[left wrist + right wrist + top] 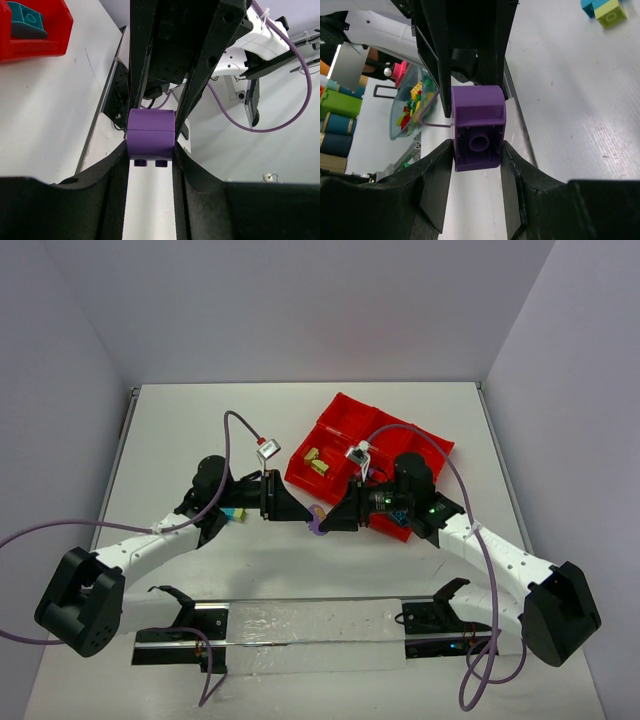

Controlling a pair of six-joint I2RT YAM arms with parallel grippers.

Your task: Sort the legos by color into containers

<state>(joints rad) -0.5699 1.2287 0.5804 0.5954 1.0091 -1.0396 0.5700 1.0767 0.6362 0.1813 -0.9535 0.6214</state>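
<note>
Both grippers meet over the table's middle, each shut on one end of a purple lego stack (317,525). In the left wrist view the stack (150,132) shows two joined purple bricks. My left gripper (150,156) pinches the near brick and the right arm's fingers (207,65) clamp the far one. In the right wrist view my right gripper (477,150) grips the purple brick (477,127), hollow underside facing the camera. The red tray (340,412) lies behind the grippers, with pale yellow legos (318,462) in one compartment and a teal brick (25,20) in another.
A teal and yellow-green lego pair (236,513) lies on the table beside the left arm and shows in the right wrist view (606,10). A clear bin of mixed bricks (412,107) stands off the table. A clear rail (310,625) runs along the near edge.
</note>
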